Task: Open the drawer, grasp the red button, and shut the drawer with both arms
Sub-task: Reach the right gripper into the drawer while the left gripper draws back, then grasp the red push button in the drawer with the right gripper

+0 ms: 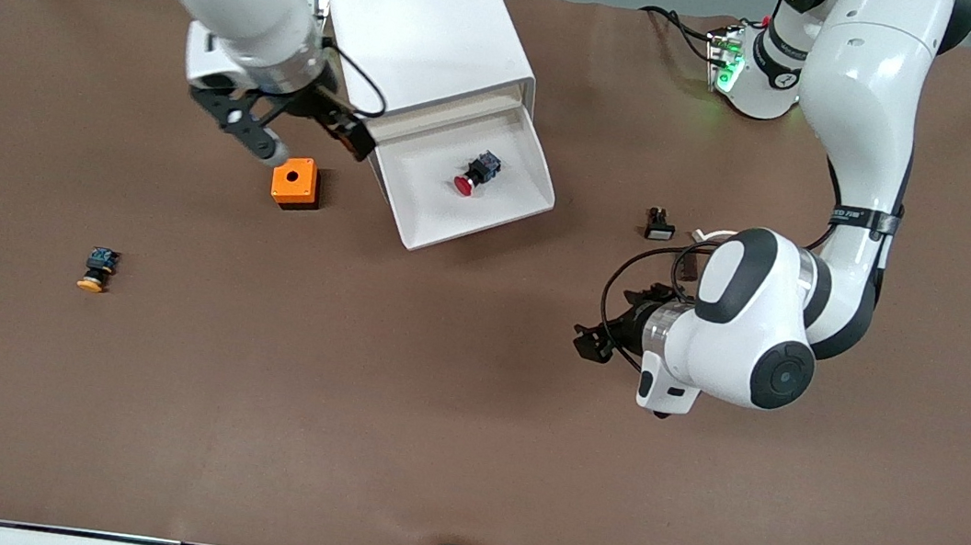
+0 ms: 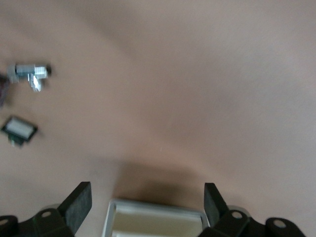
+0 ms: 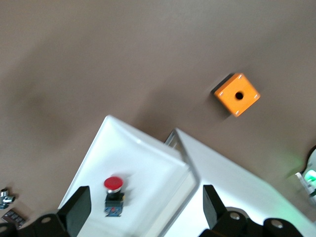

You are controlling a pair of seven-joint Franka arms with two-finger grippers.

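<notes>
The white drawer (image 1: 418, 218) stands pulled out of its white cabinet (image 1: 424, 15). The red-capped button (image 1: 475, 172) lies on its side in the drawer, and it shows in the right wrist view (image 3: 113, 191) too. My right gripper (image 1: 311, 145) is open and empty, over the table beside the drawer, at the orange cube; its fingers (image 3: 76, 207) frame the drawer (image 3: 98, 148). My left gripper (image 1: 593, 341) is open and empty, well above the table, nearer the front camera than the drawer. In the left wrist view its fingers (image 2: 79, 202) frame a white rim (image 2: 153, 210).
An orange cube (image 1: 295, 182) with a round hole sits beside the drawer toward the right arm's end. A button with an orange-yellow cap (image 1: 96, 269) lies nearer the front camera. A small black and white part (image 1: 659, 224) lies toward the left arm's end.
</notes>
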